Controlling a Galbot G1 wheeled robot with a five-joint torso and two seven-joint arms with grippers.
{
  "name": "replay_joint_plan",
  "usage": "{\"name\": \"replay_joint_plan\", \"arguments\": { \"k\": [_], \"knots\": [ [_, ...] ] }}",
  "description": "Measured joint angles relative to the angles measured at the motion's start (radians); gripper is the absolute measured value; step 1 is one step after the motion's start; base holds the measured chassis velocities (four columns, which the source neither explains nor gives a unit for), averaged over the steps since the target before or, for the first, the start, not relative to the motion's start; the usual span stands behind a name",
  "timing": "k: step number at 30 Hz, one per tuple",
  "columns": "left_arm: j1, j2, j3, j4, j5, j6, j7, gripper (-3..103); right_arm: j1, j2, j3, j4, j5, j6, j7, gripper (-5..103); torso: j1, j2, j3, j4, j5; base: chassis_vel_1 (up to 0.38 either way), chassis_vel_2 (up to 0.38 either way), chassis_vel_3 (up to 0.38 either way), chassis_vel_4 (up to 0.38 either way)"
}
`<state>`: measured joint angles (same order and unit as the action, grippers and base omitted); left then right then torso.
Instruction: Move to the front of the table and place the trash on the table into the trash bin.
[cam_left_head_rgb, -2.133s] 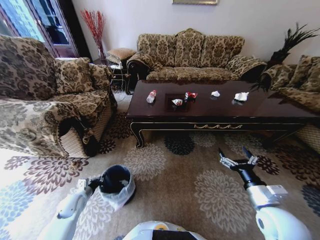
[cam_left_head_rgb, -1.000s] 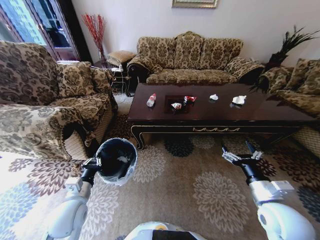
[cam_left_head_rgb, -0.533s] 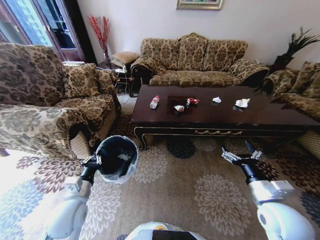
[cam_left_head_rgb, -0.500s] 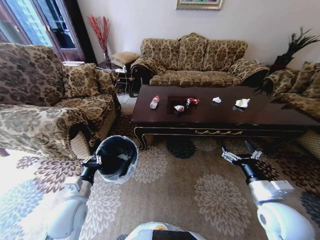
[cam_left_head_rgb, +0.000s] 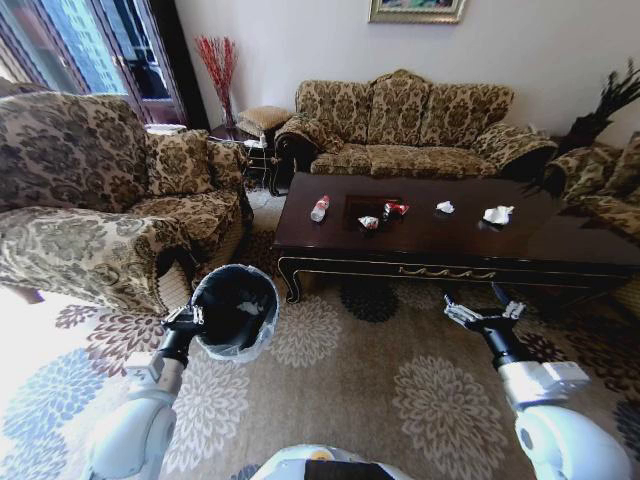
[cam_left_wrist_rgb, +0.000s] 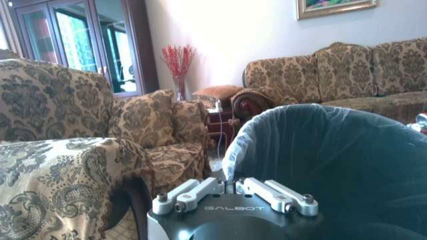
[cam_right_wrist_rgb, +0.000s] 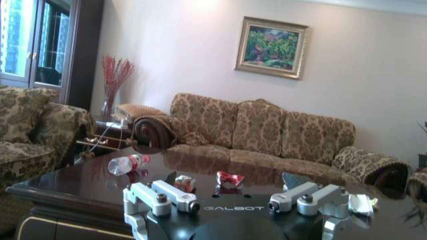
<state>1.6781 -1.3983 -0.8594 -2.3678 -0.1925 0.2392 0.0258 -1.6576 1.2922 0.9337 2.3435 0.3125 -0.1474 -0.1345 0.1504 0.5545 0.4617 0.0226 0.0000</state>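
trash (cam_left_head_rgb: 369, 222) on table (cam_left_head_rgb: 430, 255) ahead, trash bin (cam_left_head_rgb: 236, 312) nearer, left.

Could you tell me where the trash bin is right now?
In the head view, the trash bin is on the robot's left, held at its rim by the left gripper, above the carpet short of the table.

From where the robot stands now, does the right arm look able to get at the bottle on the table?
Probably not yet. The right gripper, open, hovers over the carpet short of the table; the bottle lies toward the table's far left end. Nothing blocks the way; the gap itself looks too wide.
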Motion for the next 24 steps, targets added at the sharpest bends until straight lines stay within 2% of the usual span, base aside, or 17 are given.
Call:
{"name": "replay_joint_plan", "arguments": {
  "k": [24],
  "knots": [
    [-0.005, -0.001, 0.004, -0.002, 0.01, 0.001, -0.003, 3, -0.008, 0.009, 0.004, -0.002, 0.001, 0.007, -0.004, 100, 0.035, 0.086, 0.051, 0.0, -0.0001, 0.0, 0.0, 0.0, 0.0]
  ]
}}
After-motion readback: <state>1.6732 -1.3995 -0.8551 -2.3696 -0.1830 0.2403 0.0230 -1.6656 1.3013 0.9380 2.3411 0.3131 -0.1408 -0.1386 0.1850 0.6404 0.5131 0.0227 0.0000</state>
